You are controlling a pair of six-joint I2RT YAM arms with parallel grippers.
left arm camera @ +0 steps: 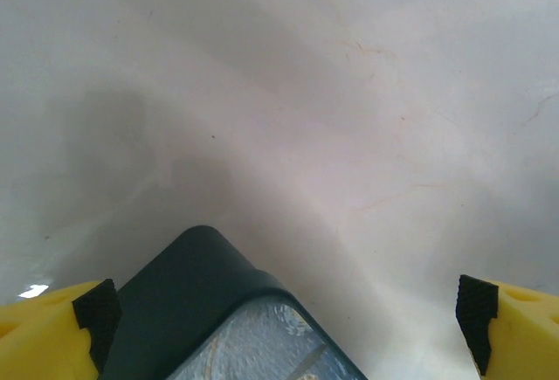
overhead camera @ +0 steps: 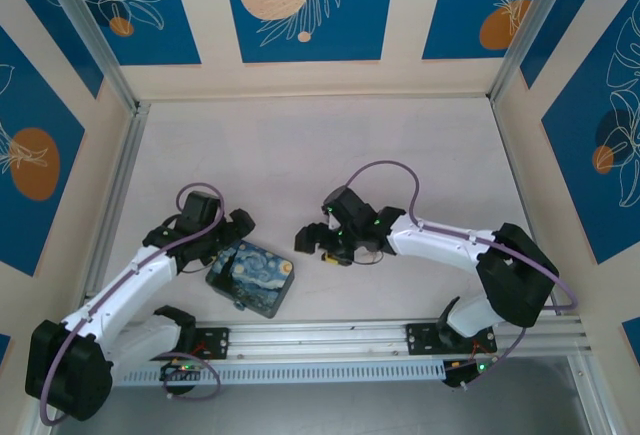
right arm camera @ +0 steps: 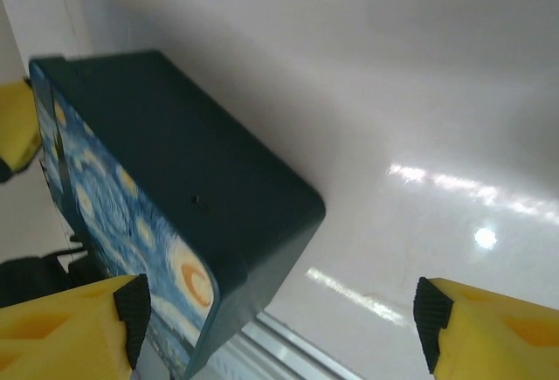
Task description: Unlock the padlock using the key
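Observation:
A blue-and-yellow painted tin (overhead camera: 252, 277) with dark teal sides lies on the table near the front rail. My left gripper (overhead camera: 228, 252) hovers at its upper left corner, open wide. In the left wrist view a rounded corner of the tin (left arm camera: 201, 301) sits low between the yellow fingers (left arm camera: 52, 336). My right gripper (overhead camera: 314, 245) stands a short way right of the tin, also open, with nothing between its pads. The right wrist view has the tin (right arm camera: 175, 179) ahead and left of the right gripper (right arm camera: 281, 317). The key and the padlock are out of view.
An aluminium rail (overhead camera: 330, 340) carrying both arm bases runs along the near edge. Metal frame posts (overhead camera: 110, 190) and patterned walls close off the left, right and back. Pale tabletop (overhead camera: 320, 145) stretches behind both grippers.

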